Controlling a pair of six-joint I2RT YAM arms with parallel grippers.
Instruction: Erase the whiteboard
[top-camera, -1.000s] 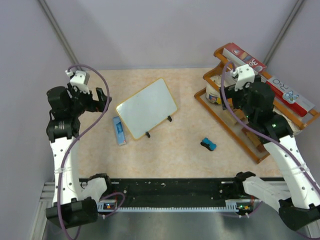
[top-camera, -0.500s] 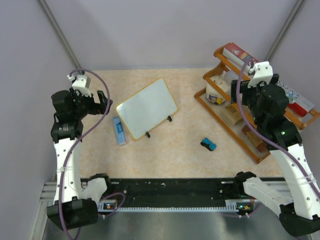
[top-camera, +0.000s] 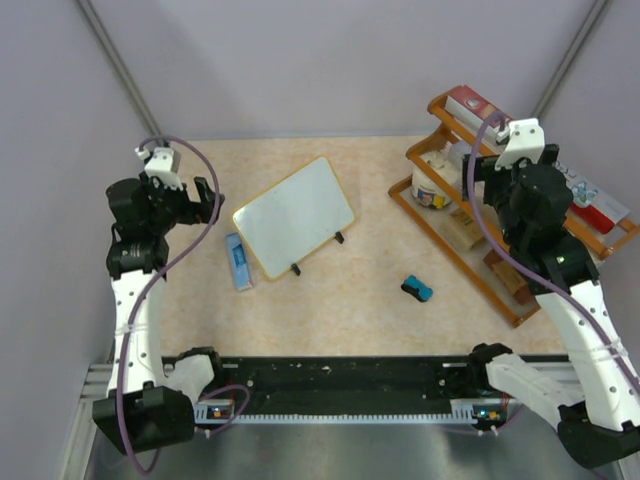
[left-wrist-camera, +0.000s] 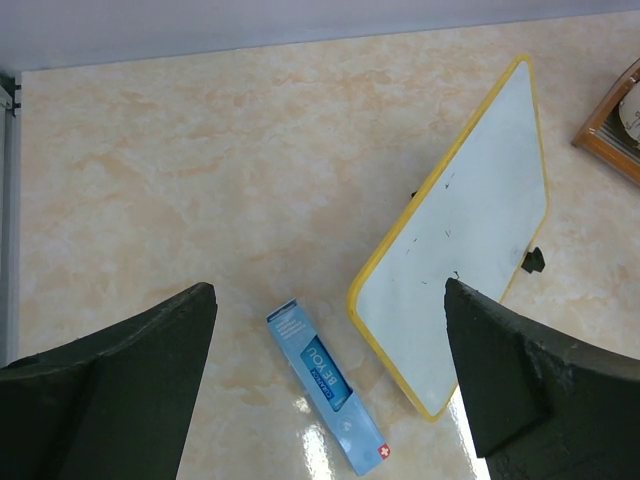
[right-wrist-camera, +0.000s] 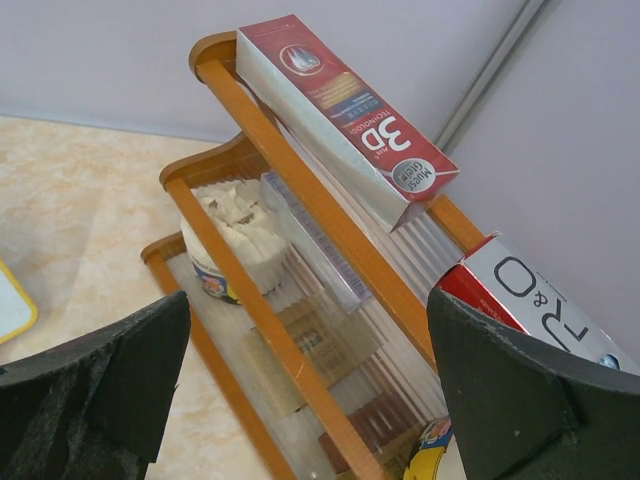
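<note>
The whiteboard (top-camera: 294, 215), white with a yellow frame and two black feet, lies tilted on the table left of centre; it also shows in the left wrist view (left-wrist-camera: 465, 235), with faint marks on it. The small blue-black eraser (top-camera: 417, 289) lies on the table right of centre. My left gripper (top-camera: 205, 203) is open and empty, raised just left of the whiteboard; in its wrist view (left-wrist-camera: 330, 385) its fingers frame the marker box and the board's lower edge. My right gripper (top-camera: 470, 178) is open and empty, raised over the wooden rack, far from the eraser.
A narrow blue marker box (top-camera: 238, 261) lies left of the whiteboard, also in the left wrist view (left-wrist-camera: 328, 385). A wooden rack (top-camera: 470, 235) at the right holds a jar (right-wrist-camera: 225, 245), a red box (right-wrist-camera: 340, 115) and other boxes. Grey walls enclose the table.
My right arm lifted and swung to the right, over the rack. My left arm shifted slightly. The whiteboard, eraser and marker box have not moved.
</note>
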